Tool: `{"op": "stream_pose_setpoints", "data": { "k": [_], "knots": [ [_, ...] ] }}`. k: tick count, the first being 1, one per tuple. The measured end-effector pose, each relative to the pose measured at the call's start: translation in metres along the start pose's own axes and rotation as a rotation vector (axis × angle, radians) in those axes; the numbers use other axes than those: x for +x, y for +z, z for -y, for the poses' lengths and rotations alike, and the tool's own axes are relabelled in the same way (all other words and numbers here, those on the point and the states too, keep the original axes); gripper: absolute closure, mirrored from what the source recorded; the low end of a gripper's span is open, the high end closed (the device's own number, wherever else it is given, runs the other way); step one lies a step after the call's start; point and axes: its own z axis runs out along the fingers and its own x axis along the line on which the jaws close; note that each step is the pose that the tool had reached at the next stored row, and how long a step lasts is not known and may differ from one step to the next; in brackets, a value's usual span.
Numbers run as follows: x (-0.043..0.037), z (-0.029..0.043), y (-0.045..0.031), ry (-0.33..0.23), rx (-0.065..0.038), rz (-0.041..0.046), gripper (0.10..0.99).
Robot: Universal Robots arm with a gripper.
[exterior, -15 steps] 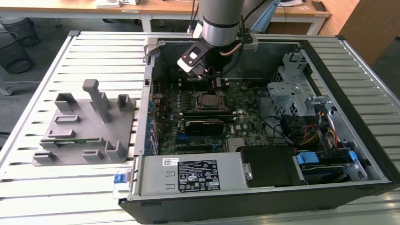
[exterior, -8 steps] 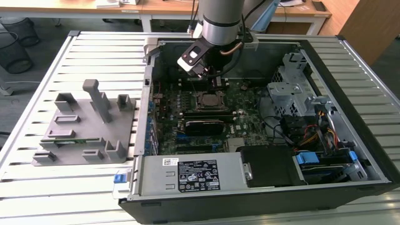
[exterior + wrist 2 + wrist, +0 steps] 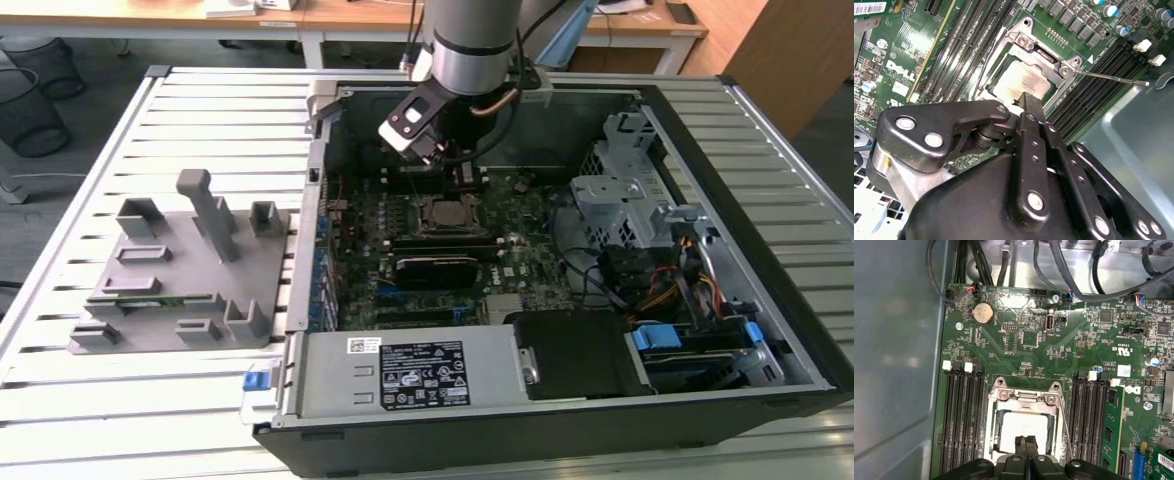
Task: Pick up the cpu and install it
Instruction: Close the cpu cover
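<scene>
Even, diffuse light fills the exterior view, brightest on the pale slatted surface, where the grey fixture casts only soft, short shadows. The inside of the computer case is much darker, with detail lost in its far corner. In both wrist views the cpu glares nearly white, its top washed out. The motherboard is sharp and evenly lit, while the case wall beside it shows hazy, blurred reflections. The gripper looms close, glossy with small highlights.
</scene>
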Motion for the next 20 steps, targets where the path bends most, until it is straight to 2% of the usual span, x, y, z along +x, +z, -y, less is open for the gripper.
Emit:
{"op": "stream_pose_setpoints", "data": {
  "k": [20],
  "knots": [
    [0.0001,-0.0004,-0.0054,0.000,0.000,0.0000,0.980]
  ]
}}
